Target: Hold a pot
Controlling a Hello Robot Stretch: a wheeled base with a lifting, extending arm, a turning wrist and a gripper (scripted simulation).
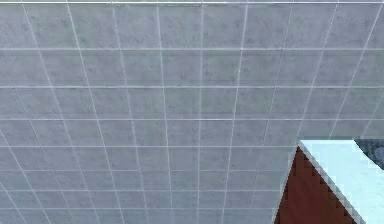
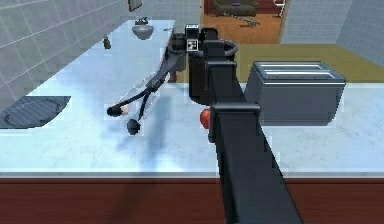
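- Jaws show against the bare pale blue-white desk [image 2: 62,138], holding nothing; apart or together, I can't tell.
- Small grey rounded vessel [image 2: 143,30], possibly the pot, sits at their twelve o'clock, well apart.

Pale counter [image 2: 80,140] w/ grey toaster [image 2: 295,90], red round obj [image 2: 204,117].

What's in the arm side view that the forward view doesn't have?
Arm side view: the robot's arm and fingers, a grey toaster, a sink and a small red thing. Forward view: the counter's end corner. Both: the grey tiled wall and that pale counter with its red-brown side.
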